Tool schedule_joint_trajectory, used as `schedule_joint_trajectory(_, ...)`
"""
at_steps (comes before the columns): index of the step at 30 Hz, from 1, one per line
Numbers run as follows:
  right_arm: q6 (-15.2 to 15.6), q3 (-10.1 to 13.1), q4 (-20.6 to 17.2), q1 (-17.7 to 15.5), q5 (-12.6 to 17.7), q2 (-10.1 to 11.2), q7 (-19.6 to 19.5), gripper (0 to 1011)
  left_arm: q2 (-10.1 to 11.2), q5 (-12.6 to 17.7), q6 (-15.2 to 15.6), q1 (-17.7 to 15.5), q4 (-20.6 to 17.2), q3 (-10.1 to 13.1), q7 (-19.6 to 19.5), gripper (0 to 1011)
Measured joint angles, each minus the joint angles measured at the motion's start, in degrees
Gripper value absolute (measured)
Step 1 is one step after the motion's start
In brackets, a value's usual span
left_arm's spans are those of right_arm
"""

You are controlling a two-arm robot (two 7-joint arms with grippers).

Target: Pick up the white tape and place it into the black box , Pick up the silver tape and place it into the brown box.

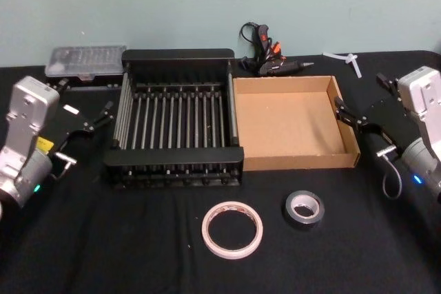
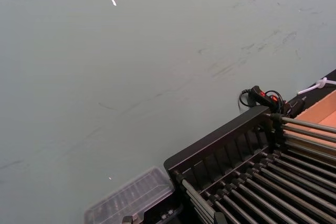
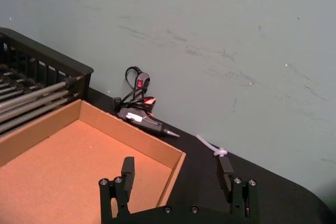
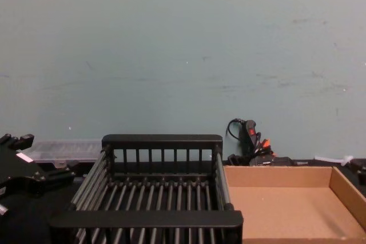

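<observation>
On the table (image 1: 83,253): we see both rolls lying flat on the black cloth, in front of the two boxes
White tape (image 1: 232,230): near the front edge, just ahead of the black box's right front corner, untouched
Silver tape (image 1: 303,208): just right of the white tape, a small gap between them, ahead of the brown box's front wall
Black box (image 1: 172,158): centre-left, slatted, we see nothing in it
Brown box (image 1: 289,162): right against the black box's right side, nothing in it
Left gripper (image 1: 96,120): up off the table left of the black box, fingers spread apart, holding nothing
Right gripper (image 3: 177,174): beside the brown box's right wall near its far corner, fingers wide apart, nothing between them
Back edge: clear plastic case (image 1: 85,60) far left, glue gun (image 1: 270,60) behind the brown box, white stick (image 1: 346,60) to its right
</observation>
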Motion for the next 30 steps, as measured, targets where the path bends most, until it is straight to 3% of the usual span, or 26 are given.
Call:
schedule_joint_trajectory(12,1.9,3.0,-4.1,-2.5,3.7,-0.5,3.4,1000,0.0,0.0,0.0,0.0,0.0,0.0,0.0,1001)
schedule_joint_trajectory(30,7.5,7.3,-15.2,-9.8,8.9,0.1,7.7,1000,0.0,0.0,0.0,0.0,0.0,0.0,0.0,1001)
